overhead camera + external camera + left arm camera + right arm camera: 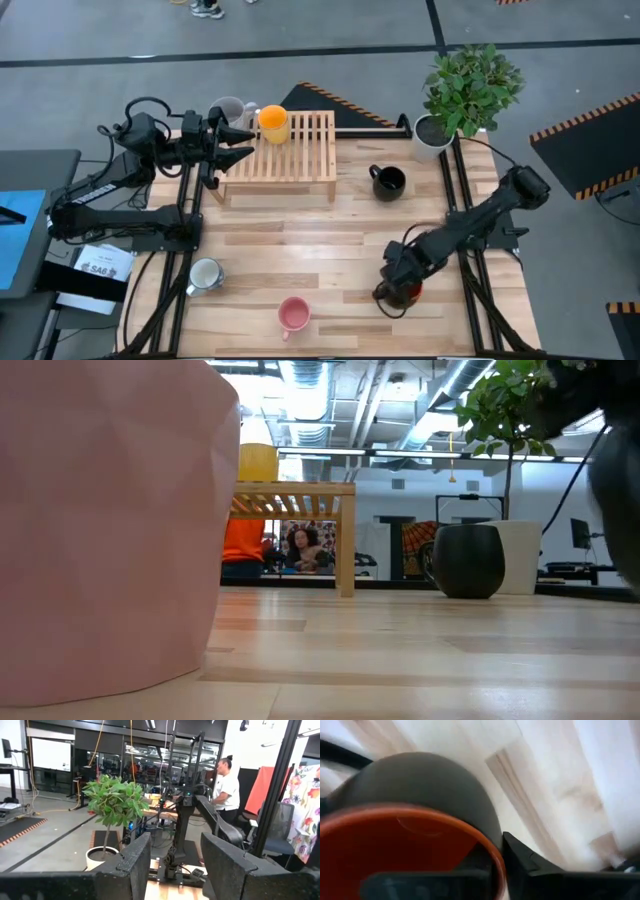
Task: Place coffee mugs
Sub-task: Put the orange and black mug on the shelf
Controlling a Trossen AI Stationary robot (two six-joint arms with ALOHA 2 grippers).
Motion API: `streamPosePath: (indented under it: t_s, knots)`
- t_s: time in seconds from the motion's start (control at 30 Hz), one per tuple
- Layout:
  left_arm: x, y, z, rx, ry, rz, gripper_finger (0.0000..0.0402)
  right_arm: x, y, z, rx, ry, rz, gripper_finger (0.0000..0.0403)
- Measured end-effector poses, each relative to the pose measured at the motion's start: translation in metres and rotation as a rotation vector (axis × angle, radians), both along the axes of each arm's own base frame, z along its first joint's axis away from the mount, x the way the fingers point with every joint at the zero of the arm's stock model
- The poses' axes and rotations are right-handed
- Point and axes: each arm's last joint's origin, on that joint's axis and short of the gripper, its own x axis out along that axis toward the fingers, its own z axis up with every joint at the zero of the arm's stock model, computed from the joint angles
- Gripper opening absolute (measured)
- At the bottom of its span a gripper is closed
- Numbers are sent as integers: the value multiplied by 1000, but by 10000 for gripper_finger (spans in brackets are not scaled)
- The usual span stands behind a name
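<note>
The right gripper point(397, 288) is low over the near right part of the desk point(300, 235), its fingers point(530, 862) clamped on the rim of the red-inside mug point(402, 292) — dark outside, one finger in its bowl. The left gripper point(235, 143) hovers by the wooden rack point(290, 150) at the far left, its fingers point(132, 862) partly open and holding nothing. The orange mug point(273, 122) stands on the rack, the grey mug point(228, 108) on its back left end. The black mug point(388, 181) sits on the desk right of the rack, near the plant pot point(430, 137). The white mug point(205, 274) and pink mug point(294, 316) rest along the near edge — well apart.
</note>
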Motion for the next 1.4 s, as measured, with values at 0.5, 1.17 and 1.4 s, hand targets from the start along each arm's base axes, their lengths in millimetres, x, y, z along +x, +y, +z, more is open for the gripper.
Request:
streamPosePath:
  t_s: [0.5,1.17,1.4]
  knots:
    - [0,0,0,2,-2,-1,158,45,-114,194,-33,-572,12,42]
    - [-4,-2,2,-7,-15,-6,158,120,-325,168,-411,-419,-264,42]
    - [-4,-2,2,-5,-15,-4,158,130,-343,160,-449,-461,-289,42]
